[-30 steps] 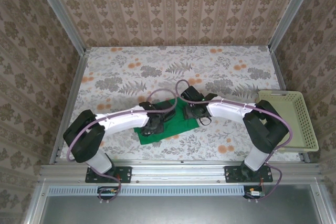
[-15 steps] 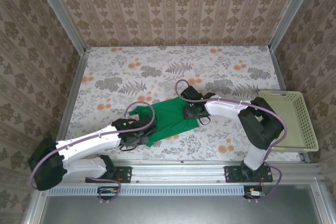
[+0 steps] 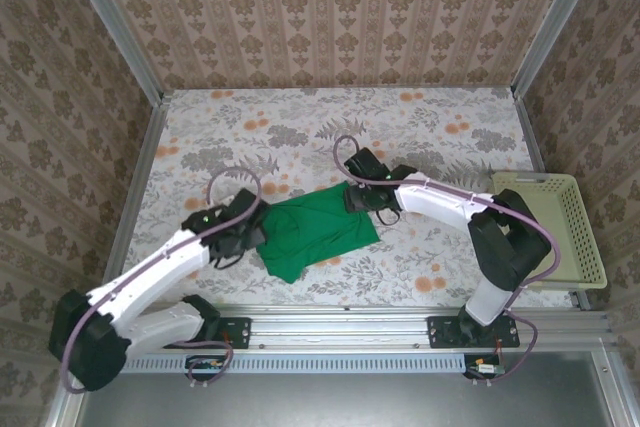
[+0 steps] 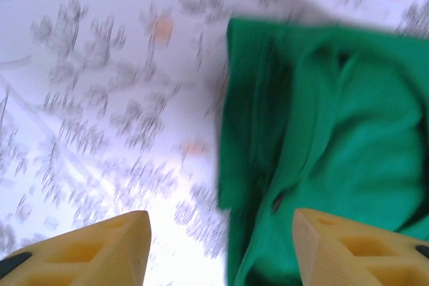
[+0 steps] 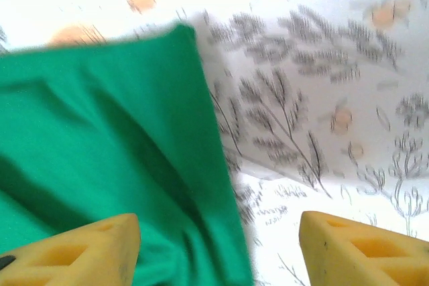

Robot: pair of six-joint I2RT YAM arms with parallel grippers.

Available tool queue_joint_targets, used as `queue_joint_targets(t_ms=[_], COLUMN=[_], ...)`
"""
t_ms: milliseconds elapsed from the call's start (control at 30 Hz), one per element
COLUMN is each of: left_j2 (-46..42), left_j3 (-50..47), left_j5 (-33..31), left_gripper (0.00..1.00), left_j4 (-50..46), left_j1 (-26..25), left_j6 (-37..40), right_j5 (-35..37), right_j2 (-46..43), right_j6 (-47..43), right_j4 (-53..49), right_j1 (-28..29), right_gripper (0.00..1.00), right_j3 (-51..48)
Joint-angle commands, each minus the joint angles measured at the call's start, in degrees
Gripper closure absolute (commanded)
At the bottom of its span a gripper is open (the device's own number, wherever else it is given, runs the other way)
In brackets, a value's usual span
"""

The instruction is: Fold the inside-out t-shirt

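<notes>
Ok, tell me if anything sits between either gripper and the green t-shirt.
Nothing visible does. The left gripper hovers at the left edge of the t-shirt, the right gripper at its far right corner, both jaws open. The basket stands apart, off to the right.

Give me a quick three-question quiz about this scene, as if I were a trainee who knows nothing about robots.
1. True or false: the green t-shirt lies inside the basket.
2. At which edge of the table does the basket stand? A) left B) right C) far
3. Fill in: the left claw and right claw both stand ____.
Key: 1 false, it lies on the table between the claws. 2 B. 3 open, holding nothing.
</notes>
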Motion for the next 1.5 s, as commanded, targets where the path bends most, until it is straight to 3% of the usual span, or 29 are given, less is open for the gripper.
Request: queue_joint_targets(t_ms=[0,167,267,500,633,767,900,1067,1200,1367,1467], left_j2=[7.56,19.05,22.07,19.03,16.94,18.13,25.09,38.19,49.9,60.64,62.88], left_j3=[5.25,9.02,9.53,2.87,-0.95,-2.6,2.01,14.64,31.23,51.66,61.12], left_j5=[3.83,9.61,9.58,8.82,9.58,11.42,13.99,17.37,21.16,24.91,24.37], left_gripper=[0.39,0.45,0.59,0.92,0.96,0.97,1.0,1.0,0.98,0.8,0.64], left_j4=[9.28,15.84,16.18,19.44,21.85,25.62,29.18,30.66,26.43,18.29,10.3], left_j1=[4.12,8.33,8.86,14.1,16.58,17.85,17.8,16.55,13.74,7.93,6.7], left_j6=[12.58,15.85,15.67,16.89,18.22,19.62,22.17,26.57,31.38,35.4,35.78], right_j5=[-2.51,-6.03,-7.8,-10.79,-7.13,-4.82,-2.82,-0.94,-0.89,-3.9,-2.69], right_j2=[2.57,8.08,12.21,20.86,22.5,21.37,18.1,9.53,-0.89,-11.44,-16.84], right_j6=[-1.91,-2.37,-1.99,-0.19,1.74,3.69,6.9,13.97,19.31,23.01,21.67], right_j4=[-0.88,-0.6,-0.69,0.58,0.69,1.02,1.56,3.7,4.81,3.74,1.16], right_j1=[-0.74,-1.08,-1.68,-3.96,-5.81,-7.06,-7.07,-7.07,-5.23,0.63,1.65], right_gripper=[0.35,0.36,0.37,0.51,0.61,0.68,0.72,0.74,0.74,0.7,0.6], right_j3=[4.8,10.92,13.99,17.25,16.03,12.76,6.69,-6.86,-18.85,-24.79,-24.0])
